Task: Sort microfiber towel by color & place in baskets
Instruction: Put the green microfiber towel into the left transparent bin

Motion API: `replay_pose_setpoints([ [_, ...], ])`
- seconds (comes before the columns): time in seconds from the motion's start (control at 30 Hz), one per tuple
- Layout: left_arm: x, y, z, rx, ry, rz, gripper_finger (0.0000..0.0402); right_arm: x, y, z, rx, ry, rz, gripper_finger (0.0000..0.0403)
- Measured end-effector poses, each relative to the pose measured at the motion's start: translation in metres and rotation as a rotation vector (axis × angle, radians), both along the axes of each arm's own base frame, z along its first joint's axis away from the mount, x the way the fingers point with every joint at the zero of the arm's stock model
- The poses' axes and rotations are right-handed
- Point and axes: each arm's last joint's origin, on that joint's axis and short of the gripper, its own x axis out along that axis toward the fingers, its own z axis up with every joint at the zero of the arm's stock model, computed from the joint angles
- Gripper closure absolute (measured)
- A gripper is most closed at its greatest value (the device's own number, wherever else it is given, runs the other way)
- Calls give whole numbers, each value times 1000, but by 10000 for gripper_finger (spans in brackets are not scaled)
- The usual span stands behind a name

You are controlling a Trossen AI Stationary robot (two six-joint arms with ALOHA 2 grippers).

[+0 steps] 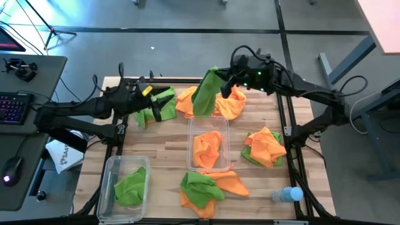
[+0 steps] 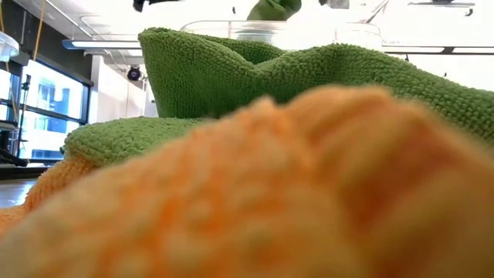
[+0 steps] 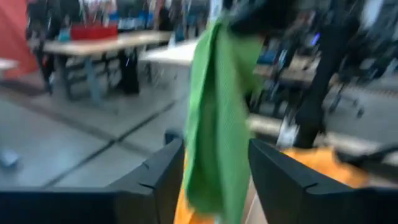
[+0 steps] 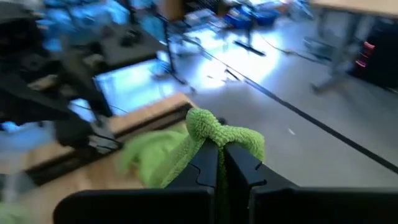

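Observation:
My right gripper (image 1: 222, 80) is shut on a green towel (image 1: 205, 95) that hangs over the table's far middle, above orange towels (image 1: 225, 105). The same towel (image 3: 214, 124) shows ahead of my open left gripper (image 3: 214, 180), which hovers at the far left (image 1: 159, 95) beside another green towel (image 1: 156, 107) lying flat. A clear basket (image 1: 192, 164) in the middle holds orange towels. A second basket (image 1: 112, 167) at the near left holds a green one. My right gripper pinches a bunched fold of the green towel (image 4: 219, 132) between its two fingers, and the bunch sticks out past the fingertips. The fingers come from the table's right, slanting slightly down. The rest hangs slack below; whether its lower end touches the orange towels, I cannot tell.
Mixed orange and green towels lie in a pile at the right (image 1: 265, 147) and another at the near middle (image 1: 206, 186), which fills the low view (image 2: 309, 170). A water bottle (image 1: 287, 195) lies at the near right. Bare wood shows between the baskets.

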Motion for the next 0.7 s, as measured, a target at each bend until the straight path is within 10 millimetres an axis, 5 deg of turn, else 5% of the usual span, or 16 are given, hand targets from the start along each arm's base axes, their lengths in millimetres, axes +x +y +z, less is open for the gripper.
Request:
replay_pose_setpoints([
  [0.37,49,2,26,130,31,-10,194,50,1,-8,-69,-182,304,403],
  [0.7,67,10,34,144,62,4,194,59,29,-6,-254,-184,424,403],
])
